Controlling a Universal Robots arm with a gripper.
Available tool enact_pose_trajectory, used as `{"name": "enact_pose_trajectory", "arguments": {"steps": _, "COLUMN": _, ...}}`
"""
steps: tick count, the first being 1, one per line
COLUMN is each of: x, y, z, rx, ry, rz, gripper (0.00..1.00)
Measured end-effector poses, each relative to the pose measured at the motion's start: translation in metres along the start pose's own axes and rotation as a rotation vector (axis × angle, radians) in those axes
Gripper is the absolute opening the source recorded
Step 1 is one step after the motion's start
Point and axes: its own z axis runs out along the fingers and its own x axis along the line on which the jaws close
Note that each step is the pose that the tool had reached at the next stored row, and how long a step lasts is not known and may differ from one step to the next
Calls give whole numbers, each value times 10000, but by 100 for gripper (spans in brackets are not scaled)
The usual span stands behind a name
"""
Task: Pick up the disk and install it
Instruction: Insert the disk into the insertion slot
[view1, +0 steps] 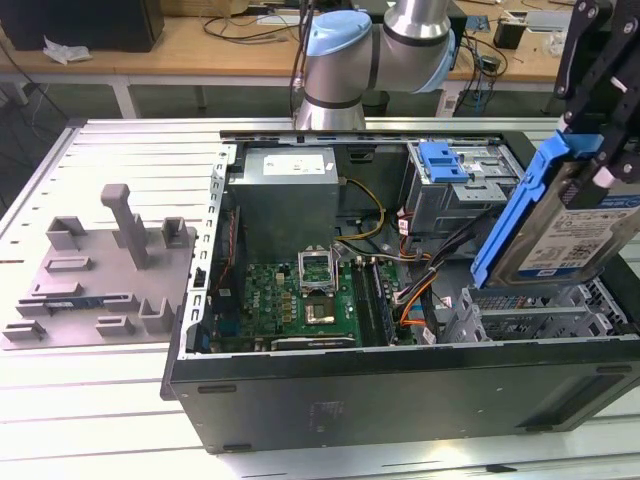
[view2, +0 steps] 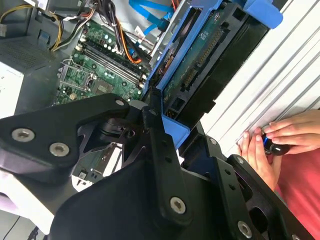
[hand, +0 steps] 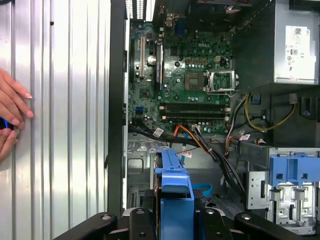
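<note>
Currently the end effector (view1: 592, 168) is clamped on the tilted disk (view1: 575, 235), which could snag nearby cables (view1: 420, 288) if lowered askew.

Bright, even overhead light washes the ribbed desk (hand: 65, 125) almost white in both wrist views. In the exterior view, shadow pools along the inner walls of the open computer case (view1: 400, 390), while the disk (view1: 575, 235) between the jaws carries a soft sheen.
</note>
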Motion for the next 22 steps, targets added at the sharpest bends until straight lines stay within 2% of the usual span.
{"name": "enact_pose_trajectory", "arguments": {"steps": 5, "x": 2, "y": -68, "z": 11, "rx": 1, "ry": 2, "rz": 14, "gripper": 37}}
{"name": "enact_pose_trajectory", "arguments": {"steps": 22, "x": 1, "y": -71, "z": 29, "rx": 9, "ry": 1, "rz": 120, "gripper": 37}}
